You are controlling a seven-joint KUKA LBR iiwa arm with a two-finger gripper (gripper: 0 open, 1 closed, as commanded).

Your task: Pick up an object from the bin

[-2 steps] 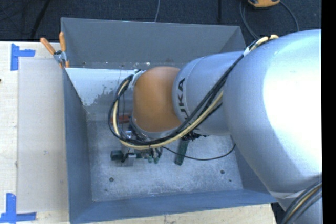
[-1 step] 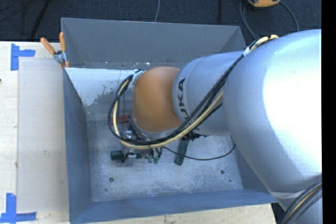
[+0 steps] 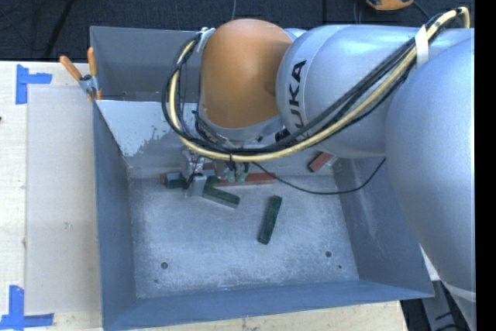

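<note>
Plainly the pick is not yet done: nothing shows lifted clear of the bin [image 3: 256,305], and every loose thing lies on its floor. The claw [image 3: 198,173] sits low at the back of that floor, left of the frame's centre, under the arm's orange cover [image 3: 240,74]. Whether it is open or closed I cannot tell, nor whether it has hold of anything; the cover and cables hide most of it. Nearest to it are a dark bit [image 3: 171,181] just to its left, a green bar [image 3: 221,197] lying aslant just below and to its right, and a red stick [image 3: 260,178] flat along the back wall to its right. Which of these it touches I cannot tell. A second bar [image 3: 269,219], also dark green, lies apart nearer the centre, and a red bit [image 3: 318,162] shows at the right by the arm. By my judgement the claw is down at working height; closing on one thing and raising it out remain.
</note>
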